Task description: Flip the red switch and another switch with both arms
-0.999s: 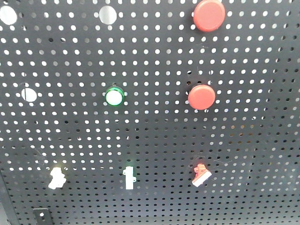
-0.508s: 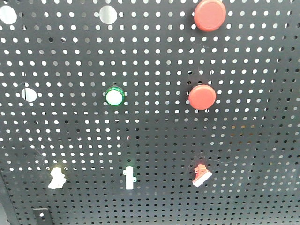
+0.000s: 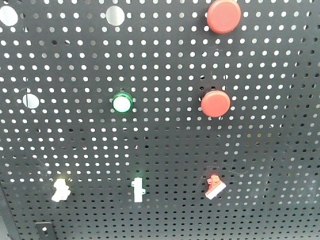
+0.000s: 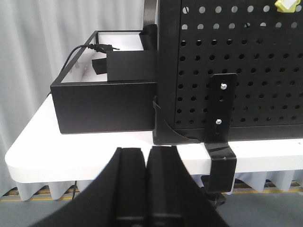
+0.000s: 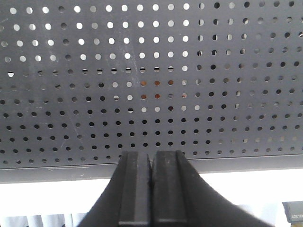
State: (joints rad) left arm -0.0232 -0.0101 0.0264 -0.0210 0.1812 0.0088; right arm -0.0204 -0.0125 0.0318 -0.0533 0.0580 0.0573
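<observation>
In the front view the red switch (image 3: 215, 186) sits low on the right of the black pegboard (image 3: 165, 145), its white lever tip pointing down-left. The other switch (image 3: 60, 190), pale yellow with a white lever, is at the same height on the left. Neither gripper shows in that view. In the left wrist view my left gripper (image 4: 147, 151) is shut and empty, low before the table edge near the board's lower left corner. My right gripper (image 5: 151, 154) is shut and empty, just below the pegboard's bottom edge (image 5: 142, 165). Neither wrist view shows the red switch.
A white toggle (image 3: 138, 189) stands between the two switches. Above are a green-rimmed round button (image 3: 121, 102) and two big red push buttons (image 3: 215, 103) (image 3: 223, 16). A black box (image 4: 104, 101) and a clamp bracket (image 4: 222, 142) sit on the white table (image 4: 71, 151). A yellow piece (image 4: 286, 4) shows at the top right.
</observation>
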